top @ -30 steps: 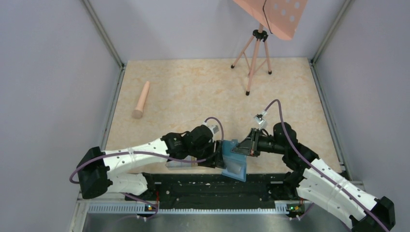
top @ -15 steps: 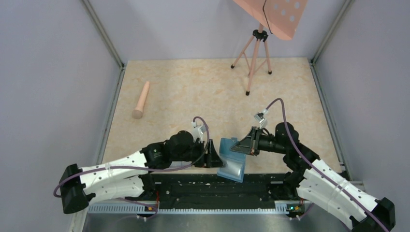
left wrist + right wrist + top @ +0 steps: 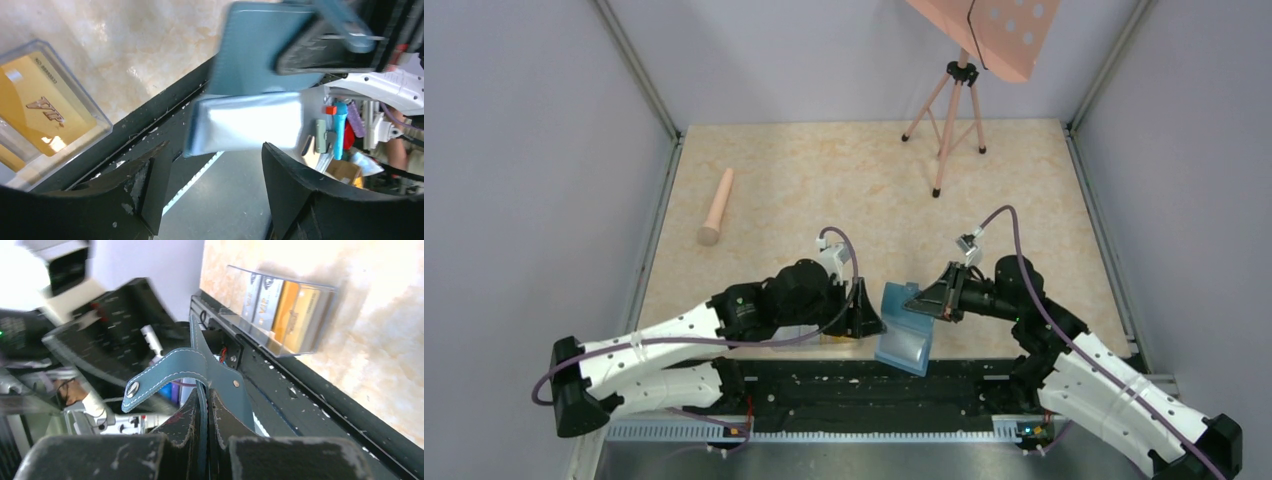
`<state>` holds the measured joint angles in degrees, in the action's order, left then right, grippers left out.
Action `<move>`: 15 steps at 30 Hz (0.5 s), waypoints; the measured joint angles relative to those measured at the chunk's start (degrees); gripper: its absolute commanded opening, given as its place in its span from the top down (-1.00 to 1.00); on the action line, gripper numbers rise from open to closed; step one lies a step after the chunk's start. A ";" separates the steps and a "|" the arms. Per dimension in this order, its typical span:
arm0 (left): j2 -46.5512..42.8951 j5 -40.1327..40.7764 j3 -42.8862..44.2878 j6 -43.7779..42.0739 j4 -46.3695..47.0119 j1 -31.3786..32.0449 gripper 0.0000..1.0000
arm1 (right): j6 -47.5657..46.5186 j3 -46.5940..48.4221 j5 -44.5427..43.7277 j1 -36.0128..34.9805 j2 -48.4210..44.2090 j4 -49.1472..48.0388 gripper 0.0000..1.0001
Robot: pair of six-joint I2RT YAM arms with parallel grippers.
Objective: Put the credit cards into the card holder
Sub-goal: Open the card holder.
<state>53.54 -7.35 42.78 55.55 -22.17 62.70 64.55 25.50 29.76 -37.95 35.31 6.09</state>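
Observation:
My right gripper (image 3: 921, 302) is shut on the teal card holder (image 3: 902, 338) and holds it above the table's near edge, a lighter blue flap hanging down. In the right wrist view the fingers (image 3: 186, 420) pinch its edge just below the snap tab (image 3: 165, 371). My left gripper (image 3: 870, 318) is open and empty just left of the holder, apart from it. The left wrist view shows the holder (image 3: 260, 55) ahead of the open gripper (image 3: 215, 187). The credit cards, yellow (image 3: 301, 310) and pale (image 3: 260, 299), stand in a clear plastic box (image 3: 50, 107) on the table.
A black rail (image 3: 864, 385) runs along the near table edge under the holder. A pink cylinder (image 3: 716, 207) lies at the far left. A pink tripod (image 3: 949, 120) with a pink board stands at the back. The clear box (image 3: 827, 338) is mostly hidden under my left arm.
My left gripper has risen and turned, staying just beside the card holder, and its arm has swung. My right gripper still holds the holder, shifted slightly.

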 measured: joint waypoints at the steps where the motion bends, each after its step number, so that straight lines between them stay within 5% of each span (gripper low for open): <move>1: 0.98 0.94 2.29 -0.92 -1.88 0.46 -0.43 | 0.00 0.00 -0.61 0.00 0.07 0.85 1.00; 15: 27.65 20.61 34.21 -9.66 -24.83 16.92 -0.47 | -0.26 1.27 -7.13 0.00 5.07 10.82 1.00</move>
<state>81.19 13.26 76.99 45.89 -47.00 79.61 64.29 26.76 22.63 -37.95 40.38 16.91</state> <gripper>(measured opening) 0.724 0.019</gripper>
